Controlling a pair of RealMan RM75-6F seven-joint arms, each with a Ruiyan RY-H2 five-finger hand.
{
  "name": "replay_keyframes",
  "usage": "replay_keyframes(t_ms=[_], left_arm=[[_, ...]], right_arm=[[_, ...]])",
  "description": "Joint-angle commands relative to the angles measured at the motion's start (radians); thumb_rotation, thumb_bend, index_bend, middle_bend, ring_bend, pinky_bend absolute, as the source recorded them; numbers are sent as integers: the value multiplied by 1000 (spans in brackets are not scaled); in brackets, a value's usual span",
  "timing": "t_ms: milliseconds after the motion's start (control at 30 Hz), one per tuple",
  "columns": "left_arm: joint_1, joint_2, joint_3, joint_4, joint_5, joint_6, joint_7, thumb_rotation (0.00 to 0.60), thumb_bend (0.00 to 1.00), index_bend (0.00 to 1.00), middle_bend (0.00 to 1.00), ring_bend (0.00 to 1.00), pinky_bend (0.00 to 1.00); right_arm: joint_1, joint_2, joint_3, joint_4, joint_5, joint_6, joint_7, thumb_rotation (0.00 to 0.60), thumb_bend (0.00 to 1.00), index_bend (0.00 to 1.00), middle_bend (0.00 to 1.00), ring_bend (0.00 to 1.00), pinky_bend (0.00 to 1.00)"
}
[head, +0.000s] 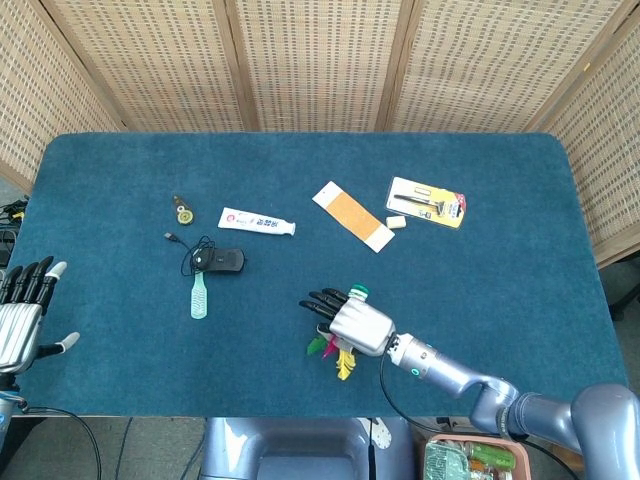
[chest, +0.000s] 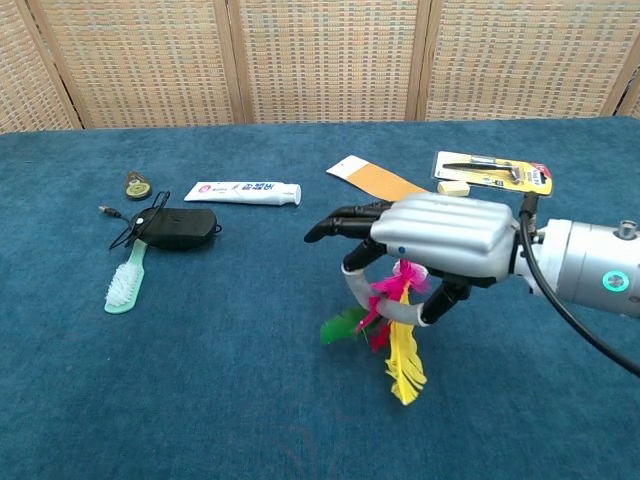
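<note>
A feather shuttlecock (chest: 403, 362) with pink, green and yellow feathers (head: 341, 358) lies near the table's front edge, under my right hand (head: 356, 325). In the chest view my right hand (chest: 445, 236) grips it, thumb and a finger curled around the pink feathers, the other fingers stretched out to the left. Its greenish base (head: 358, 292) peeks out beside the knuckles. At the far left edge my left hand (head: 22, 316) holds nothing, its fingers apart; the chest view does not show it.
Left of centre lie a black mouse (head: 222, 260) with its cable, a green brush (head: 199, 296), a toothpaste tube (head: 256, 221) and a small brass disc (head: 182, 210). Farther back right are an orange card (head: 353, 216), an eraser (head: 396, 222) and a yellow blister pack (head: 427, 201).
</note>
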Motion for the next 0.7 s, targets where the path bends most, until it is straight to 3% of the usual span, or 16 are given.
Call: replay_keyframes(t_ms=[33, 433, 700], left_arm=[[-1, 1, 1, -1, 1, -1, -1, 600, 0, 0, 0, 0, 0], [0, 4, 5, -4, 1, 0, -7, 600, 0, 0, 0, 0, 0], [-1, 5, 9, -10, 6, 1, -2, 600, 0, 0, 0, 0, 0]], right_arm=[[-4, 19, 29, -47, 51, 26, 71, 600, 554, 684, 72, 0, 130], [-23, 81, 155, -110, 300, -16, 251, 600, 554, 686, 76, 0, 142], [-51, 97, 146, -25, 360, -55, 339, 600, 557, 686, 103, 0, 164]])
